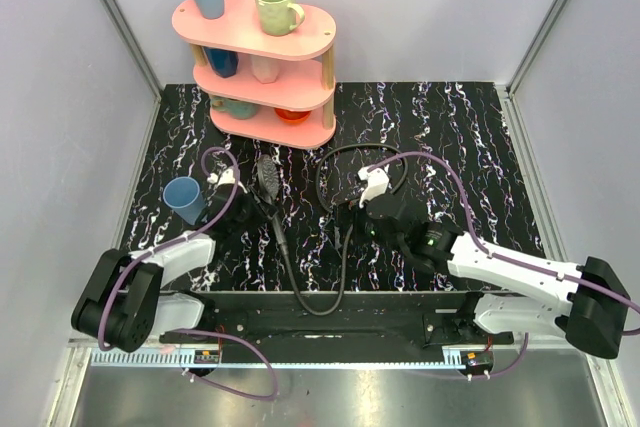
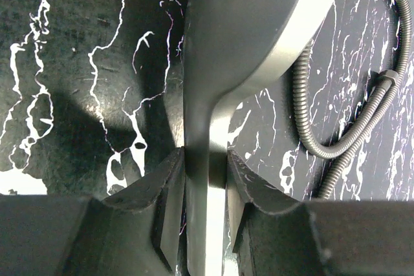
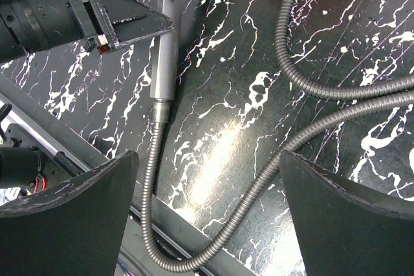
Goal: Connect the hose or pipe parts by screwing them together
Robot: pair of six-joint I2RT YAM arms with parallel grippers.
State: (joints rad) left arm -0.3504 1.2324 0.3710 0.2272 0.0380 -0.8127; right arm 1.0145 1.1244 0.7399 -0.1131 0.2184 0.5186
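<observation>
While my left jaws clench the shower head (image 2: 213, 63) by its neck, right jaws hang released.
Head rigid, smooth, likely slippery; hose (image 3: 349, 94) limp, ribbed, lying on the surface (image 3: 220, 153); I'd take its end nut.

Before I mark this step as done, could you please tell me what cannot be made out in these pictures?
Right wrist view: where the hose meets the shower head, the thread is too small to judge tightness.
Left wrist view: the shower head is close and blurred, its top cut off by the upper edge.
Top view: the left gripper merges with the dark table.
</observation>
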